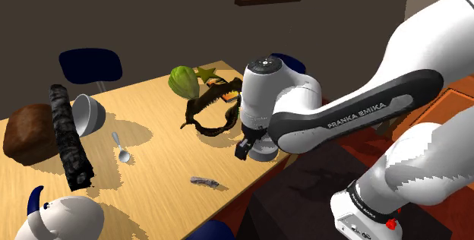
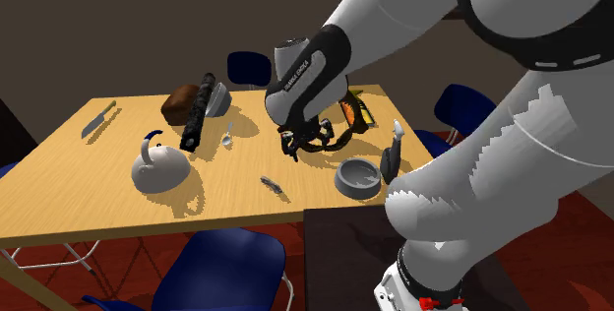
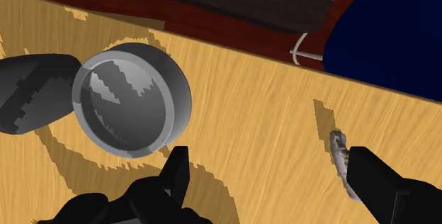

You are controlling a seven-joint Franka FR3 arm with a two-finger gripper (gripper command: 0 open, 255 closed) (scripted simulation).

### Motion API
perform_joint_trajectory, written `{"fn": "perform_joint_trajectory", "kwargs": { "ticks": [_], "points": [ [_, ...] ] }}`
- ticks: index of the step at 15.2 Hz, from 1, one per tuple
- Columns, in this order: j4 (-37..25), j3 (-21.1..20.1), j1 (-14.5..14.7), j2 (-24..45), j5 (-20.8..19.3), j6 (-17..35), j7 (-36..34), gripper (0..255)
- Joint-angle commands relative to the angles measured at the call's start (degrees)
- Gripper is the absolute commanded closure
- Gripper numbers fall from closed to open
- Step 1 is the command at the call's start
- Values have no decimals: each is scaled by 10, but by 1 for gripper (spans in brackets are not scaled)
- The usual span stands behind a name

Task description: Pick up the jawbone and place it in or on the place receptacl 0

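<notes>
The jawbone (image 1: 206,103), dark and curved with a row of teeth, is seen near the middle of the wooden surface (image 1: 159,162). Whether it lies flat there cannot be told. In the shoulder view it is placed just to the left of the hand (image 1: 244,151), with a green fruit (image 1: 182,81) behind it. In the second exterior view the jawbone (image 2: 330,142) is found just right of the hand (image 2: 292,150).

The hand (image 3: 269,155) is spread: in the wrist view its fingers (image 3: 177,173) are set well apart, and only bare wood is seen between them. Nothing is gripped. A grey bowl (image 3: 180,102) is seen ahead of one finger, and a small grey piece (image 3: 340,155) lies just beside the other. A dark grey oblong thing (image 3: 32,95) is placed just beside the bowl.

In the second exterior view the bowl (image 2: 339,183) is found near the surface's front edge, to the right of the small piece (image 2: 273,185). A white kettle (image 2: 160,168) is set well to the left, and a knife (image 2: 98,119) lies beyond it. In the shoulder view a spoon (image 1: 120,147), a black log (image 1: 70,136) and a brown loaf (image 1: 30,132) are grouped at the left.
</notes>
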State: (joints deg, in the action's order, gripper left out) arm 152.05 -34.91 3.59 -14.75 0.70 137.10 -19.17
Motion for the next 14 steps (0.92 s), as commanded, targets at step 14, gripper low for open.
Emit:
{"fn": "perform_joint_trajectory", "kwargs": {
  "ticks": [14],
  "points": [
    [-232,53,111,438,-533,62,-459,0]
  ]
}}
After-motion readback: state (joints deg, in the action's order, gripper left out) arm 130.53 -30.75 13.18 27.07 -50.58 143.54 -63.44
